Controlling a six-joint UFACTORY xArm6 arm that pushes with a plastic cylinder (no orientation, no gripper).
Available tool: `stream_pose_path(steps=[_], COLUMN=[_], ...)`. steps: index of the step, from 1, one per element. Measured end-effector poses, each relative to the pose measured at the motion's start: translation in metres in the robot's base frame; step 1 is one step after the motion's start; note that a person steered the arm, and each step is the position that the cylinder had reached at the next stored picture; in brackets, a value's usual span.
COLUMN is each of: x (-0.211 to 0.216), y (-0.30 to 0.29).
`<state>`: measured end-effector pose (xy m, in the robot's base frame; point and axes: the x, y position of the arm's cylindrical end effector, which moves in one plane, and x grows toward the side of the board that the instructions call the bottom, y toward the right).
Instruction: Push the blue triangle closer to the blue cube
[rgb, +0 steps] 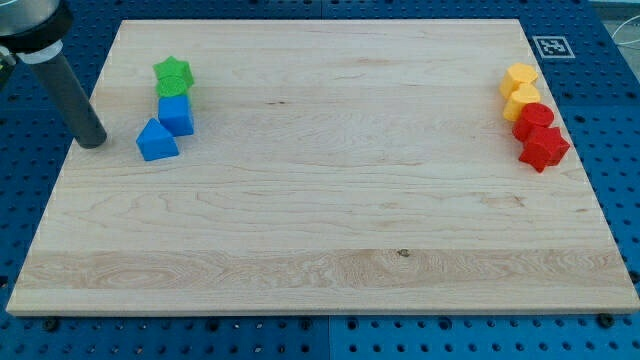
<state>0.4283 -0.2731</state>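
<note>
No readable words, numbers or brand names appear anywhere. The only sign is a small black-and-white square fiducial marker (549, 46), stuck on the blue perforated table (610, 120) just beyond the pale wooden board's (330, 200) top right corner.

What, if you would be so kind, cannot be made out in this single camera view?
- Green star block: a second green block sits behind the blue cube; its shape is hidden.
- Blue triangle block and blue cube: touching or a slight gap, too small to tell.
- Yellow blocks and red blocks at the view's right: packed together, exact shapes unclear.
- My tip: the arm above the rod is cut off by the view's top-left corner.
</note>
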Motion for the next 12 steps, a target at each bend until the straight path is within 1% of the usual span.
stream_pose_path(steps=[1, 7, 9, 12], x=[0.008, 0.012, 0.034, 0.039], y=[0.005, 0.070, 0.070, 0.102])
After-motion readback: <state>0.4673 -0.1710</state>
